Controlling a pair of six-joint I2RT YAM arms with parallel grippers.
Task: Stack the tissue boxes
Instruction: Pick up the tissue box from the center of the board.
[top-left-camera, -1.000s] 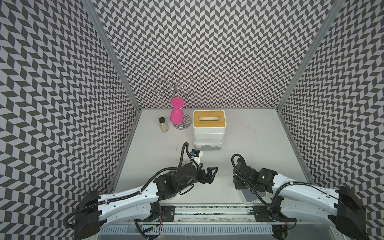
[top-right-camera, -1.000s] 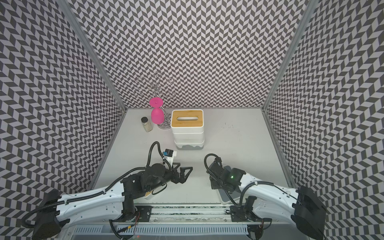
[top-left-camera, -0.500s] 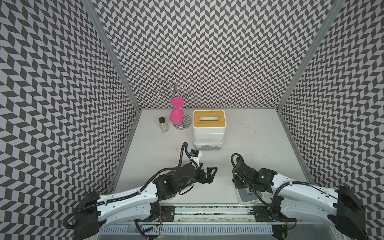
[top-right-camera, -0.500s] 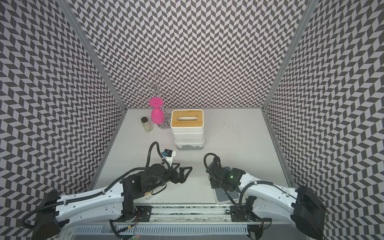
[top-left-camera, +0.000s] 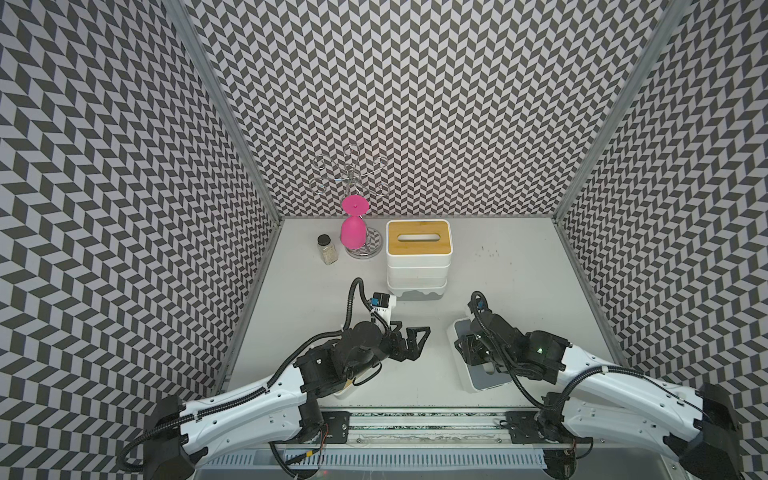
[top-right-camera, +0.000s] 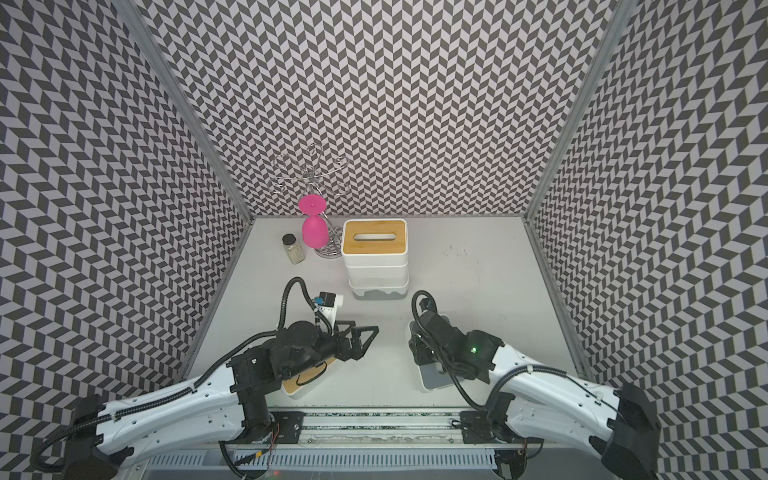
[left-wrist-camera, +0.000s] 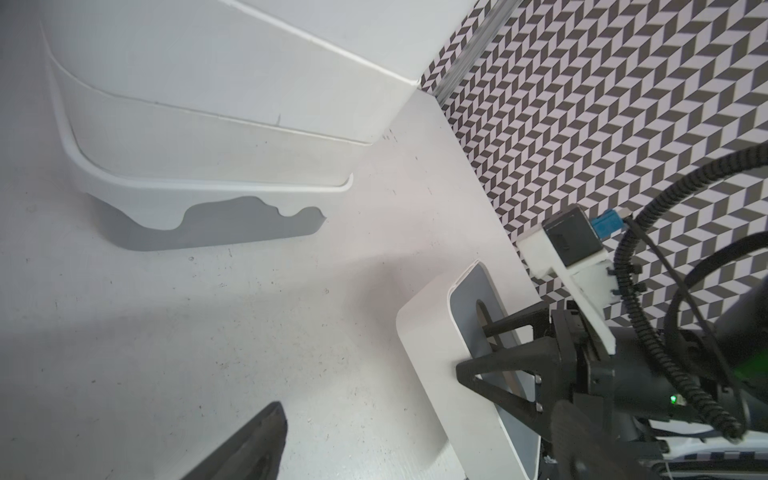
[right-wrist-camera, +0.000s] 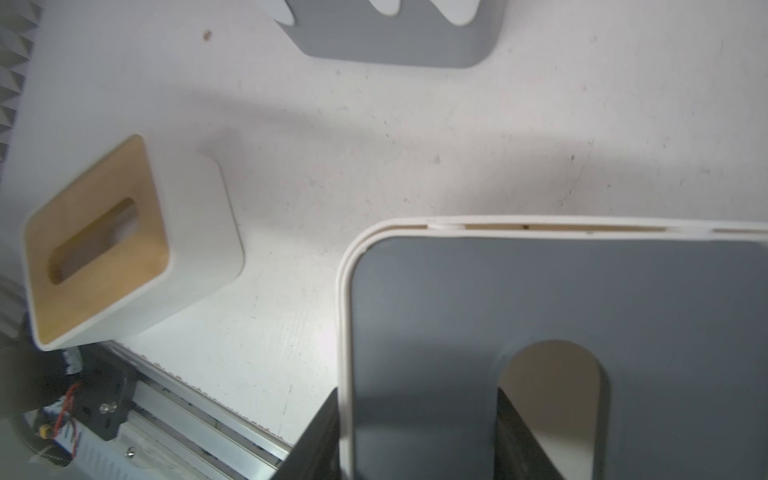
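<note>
my right gripper (top-left-camera: 473, 353) has just closed, pinching the wall of the grey-lidded tissue box (top-left-camera: 484, 380) through its slot, at the near right of the desk (top-left-camera: 519, 282). that box is already off the desk, on its way to the stack (top-left-camera: 417, 266) at the back. my left gripper (top-left-camera: 409, 336) hangs open and empty.

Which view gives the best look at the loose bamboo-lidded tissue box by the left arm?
The right wrist view: the bamboo-lidded box shows whole there, with lid and slot plain to see. In both top views the left arm hides most of it, leaving only one end. The left wrist view does not show it.
</note>
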